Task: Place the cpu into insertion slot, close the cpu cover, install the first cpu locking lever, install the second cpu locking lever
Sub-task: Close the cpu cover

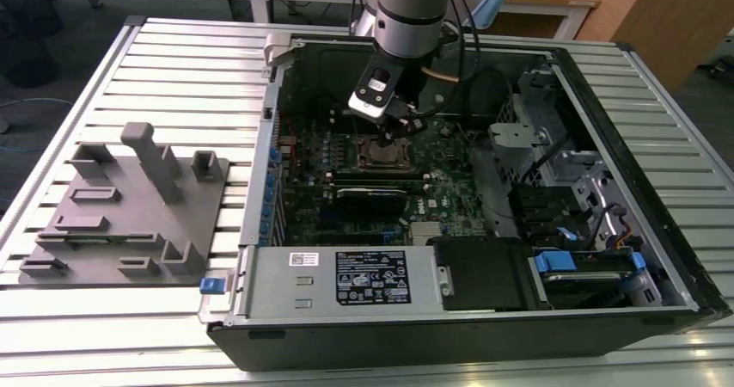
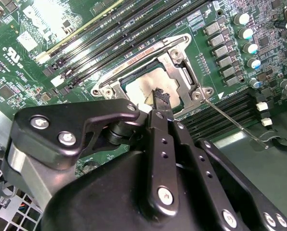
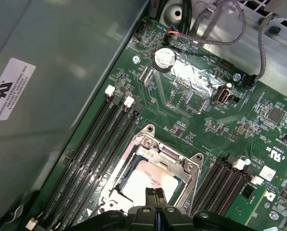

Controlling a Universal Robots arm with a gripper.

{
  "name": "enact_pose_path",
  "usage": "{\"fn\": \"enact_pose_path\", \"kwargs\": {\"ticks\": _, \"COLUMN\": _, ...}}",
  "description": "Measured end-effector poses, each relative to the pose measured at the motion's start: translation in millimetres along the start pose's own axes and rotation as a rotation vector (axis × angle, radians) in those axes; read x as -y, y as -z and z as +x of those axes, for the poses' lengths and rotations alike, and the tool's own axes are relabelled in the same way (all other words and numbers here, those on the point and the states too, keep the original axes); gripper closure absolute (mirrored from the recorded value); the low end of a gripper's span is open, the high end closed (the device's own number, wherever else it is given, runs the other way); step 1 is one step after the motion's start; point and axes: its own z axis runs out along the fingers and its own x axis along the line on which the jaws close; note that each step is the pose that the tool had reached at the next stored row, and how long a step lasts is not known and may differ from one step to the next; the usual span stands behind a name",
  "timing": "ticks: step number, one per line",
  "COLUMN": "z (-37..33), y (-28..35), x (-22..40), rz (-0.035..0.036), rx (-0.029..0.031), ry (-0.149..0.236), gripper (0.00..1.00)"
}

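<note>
- Black computer case [image 1: 459, 346] lies open on a slatted table [image 1: 172, 60], holding a green motherboard [image 1: 309, 215] with the insertion slot [image 1: 384, 155].
- Silver-topped cpu [image 2: 141, 89] sits inside the insertion slot, with the cpu cover [image 2: 183, 72] lying flat around it.
- Gripper [image 2: 160, 97] hangs low over the insertion slot's edge, fingertips pressed together on nothing.
- Thin lever [image 2: 235, 121] juts out beside the insertion slot.

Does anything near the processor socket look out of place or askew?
A thin silver locking lever juts out sideways from the cpu cover, over the neighbouring black slots, instead of lying tucked along the frame. The cpu looks flat beneath the cover.
</note>
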Motion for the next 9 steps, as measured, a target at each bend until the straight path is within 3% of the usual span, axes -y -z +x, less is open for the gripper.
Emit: {"fn": "enact_pose_path", "kwargs": {"ticks": 9, "z": 0.0, "y": 0.0, "x": 0.0, "rz": 0.0001, "rx": 0.0000, "ry": 0.000, "gripper": 0.89}}
